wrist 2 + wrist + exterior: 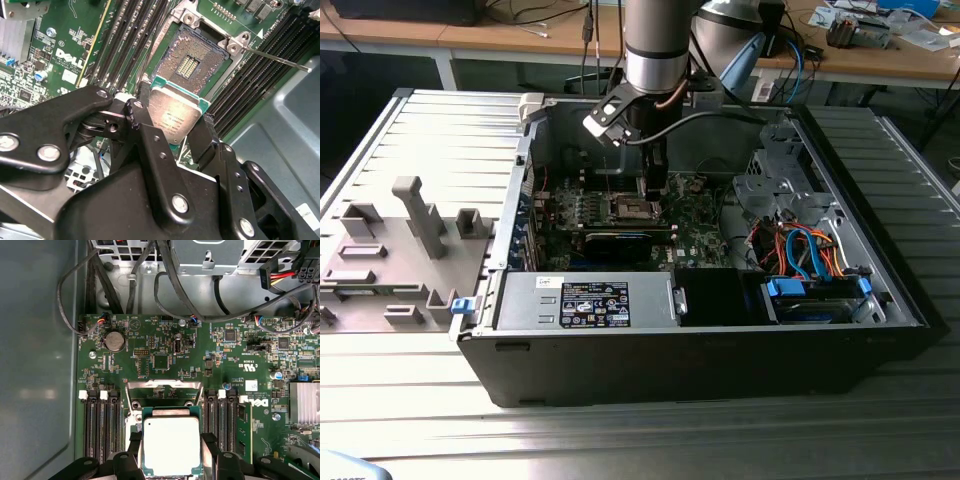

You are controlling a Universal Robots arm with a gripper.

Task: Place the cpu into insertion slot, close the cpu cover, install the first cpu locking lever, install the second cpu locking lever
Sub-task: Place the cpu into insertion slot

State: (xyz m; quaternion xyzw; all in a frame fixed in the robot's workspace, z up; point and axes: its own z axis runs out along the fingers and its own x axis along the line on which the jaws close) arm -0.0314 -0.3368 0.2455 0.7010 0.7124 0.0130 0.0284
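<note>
Entry, from my remote station: gripper (172, 122) narrowed onto two opposite edges of the cpu (171, 445), silver top facing up, which I see held above the exposed insertion slot (192, 62) of the green motherboard (150, 342), not seated, with the cpu cover (163, 385) standing open.

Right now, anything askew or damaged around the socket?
Nothing stands out. The gripper holds the cpu between its fingers, square to the open insertion slot and not yet seated. The cpu cover stands raised at the slot's edge. The slot's contacts look even, though fine damage can't be judged.
</note>
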